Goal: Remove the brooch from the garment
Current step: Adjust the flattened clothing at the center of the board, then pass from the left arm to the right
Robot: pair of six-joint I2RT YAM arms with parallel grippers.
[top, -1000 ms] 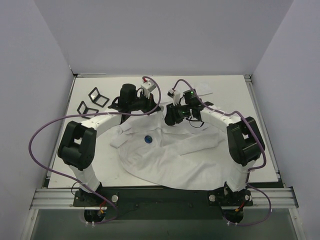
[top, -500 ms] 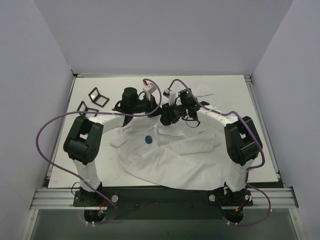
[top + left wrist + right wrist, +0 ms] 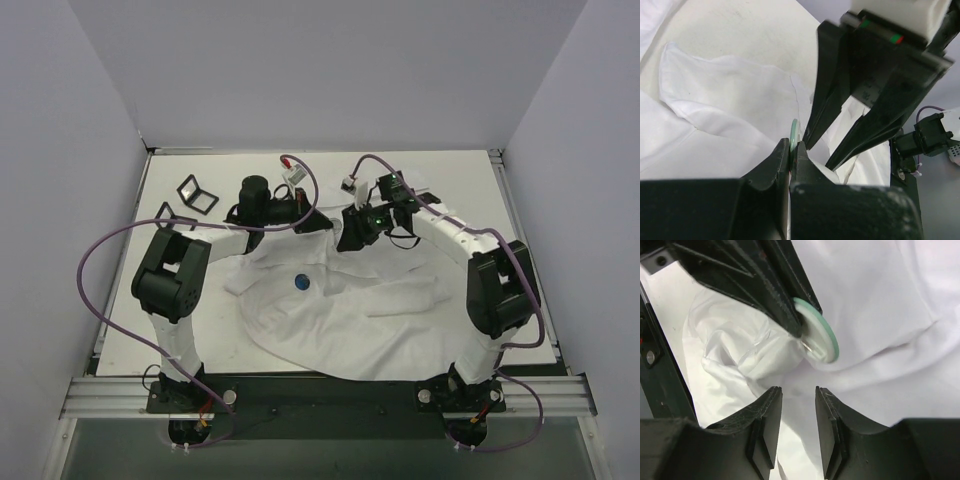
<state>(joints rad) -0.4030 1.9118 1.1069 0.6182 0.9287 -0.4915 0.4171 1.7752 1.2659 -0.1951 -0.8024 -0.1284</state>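
The white garment point(image 3: 350, 320) lies crumpled across the middle of the table, its far edge bunched up between the two grippers. The brooch point(image 3: 820, 340) is a round disc with a pale green rim, and its pin shows against a fold of fabric. My left gripper point(image 3: 792, 145) is shut on the brooch point(image 3: 794, 131), edge-on between its fingertips. My right gripper point(image 3: 797, 392) faces it from just below, open, with only fabric point(image 3: 880, 300) beyond the gap. In the top view the left gripper point(image 3: 316, 222) and the right gripper point(image 3: 348, 236) nearly meet.
A small blue round piece point(image 3: 298, 282) sits on the garment nearer to me. Two black square frames point(image 3: 196, 193) point(image 3: 172, 215) lie at the back left. Purple cables loop from both arms. White walls close off three sides.
My left gripper has shifted right toward the right gripper, drawing up the garment's far edge. The right arm has swung a little right and back. The jaws keep their openings.
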